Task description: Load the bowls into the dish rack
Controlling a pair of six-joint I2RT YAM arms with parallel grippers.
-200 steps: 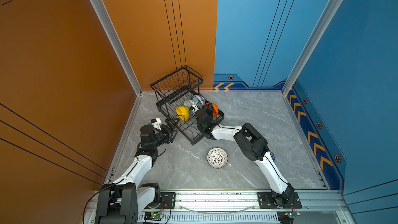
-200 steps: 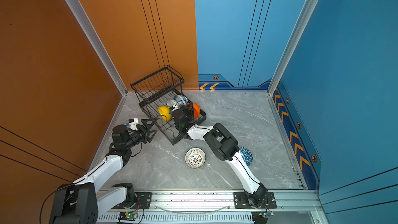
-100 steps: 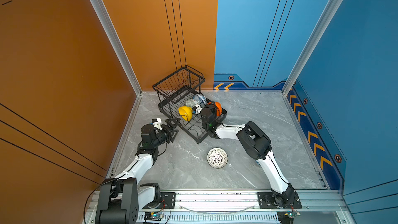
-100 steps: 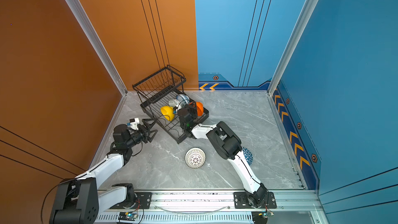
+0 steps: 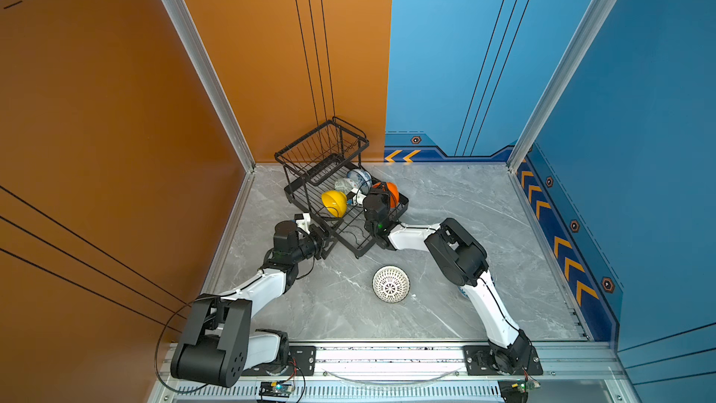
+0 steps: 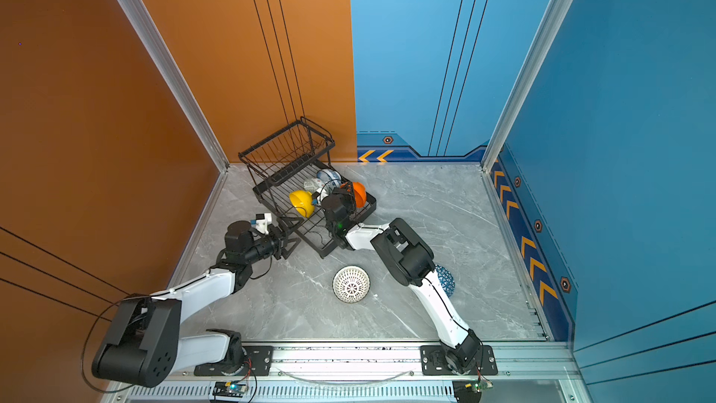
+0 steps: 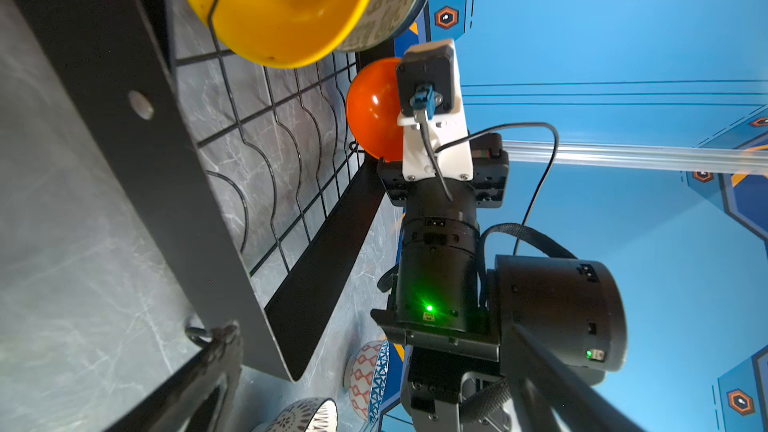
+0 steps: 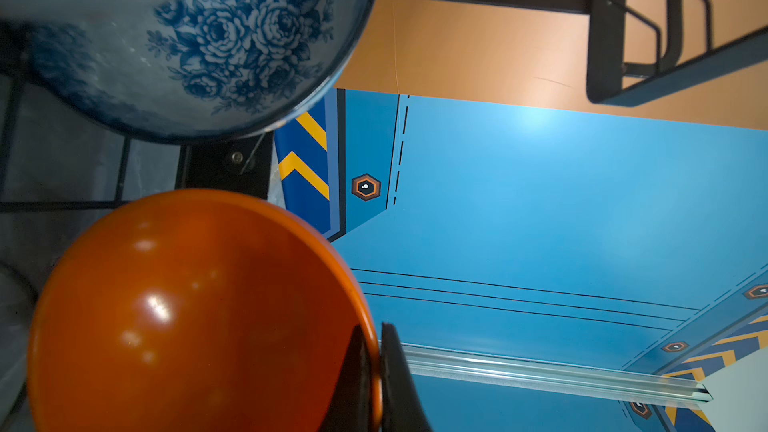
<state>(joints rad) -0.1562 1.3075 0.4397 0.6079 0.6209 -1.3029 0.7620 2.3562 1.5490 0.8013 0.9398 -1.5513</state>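
Wire rack [image 5: 358,253], black, lies diagonally on the marble table [image 5: 465,195], basket end toward the orange wall [image 5: 271,71]. Glossy orange bowl [image 8: 187,317] stands on edge at the rack's right side; the right gripper [image 8: 376,371] is clamped on its rim. Left gripper [image 5: 327,241] gapes empty by the rack's near corner.

The black wire dish rack [image 5: 350,228] sits at the table's 11 o'clock, its raised basket at the 11 o'clock end and its flat tray running toward 5 o'clock. In the tray, the yellow bowl [image 5: 334,202] stands on edge. At its 1 o'clock are the pale green bowl [image 5: 343,184] and the floral bowl [image 5: 360,180], close together. The orange bowl [image 5: 390,191] is tipped on edge at the tray's 3 o'clock side, its rim pinched by the right gripper [image 8: 372,328]. The white lattice bowl [image 5: 390,284] stands upright on the table at the rack's 5 o'clock. The blue triangle bowl [image 6: 445,279] is at its 3 o'clock, half hidden.
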